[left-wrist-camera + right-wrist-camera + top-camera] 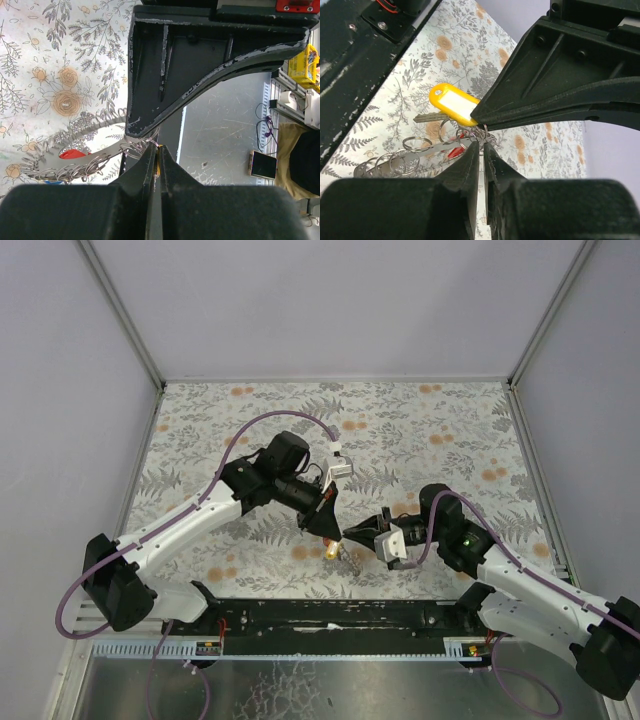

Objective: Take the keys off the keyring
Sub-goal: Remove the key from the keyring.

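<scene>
Pressing together, the fingers of the left gripper (pixel 156 152) show no gap, only a sliver of yellow in their seam. The right wrist view shows that tip on the corner of the yellow tag (pixel 454 104), so the tag is pinched. The right gripper (pixel 481 147) meets it tip to tip. Its fingers stand a thin slit apart with the small wire loops (pixel 412 145) right at their ends; whether they nip one I cannot tell. The keyring (pixel 92 129) lies just beside both tips, over the floral cloth (pixel 420 420).

The left wrist view shows the ring's broad ridged arc, with a red key head (pixel 75 154) inside it. Only the right wrist view shows the whole tag and a metal key (pixel 426 118) beside it. From above, the bunch is a small yellow glint under the meeting tips.
</scene>
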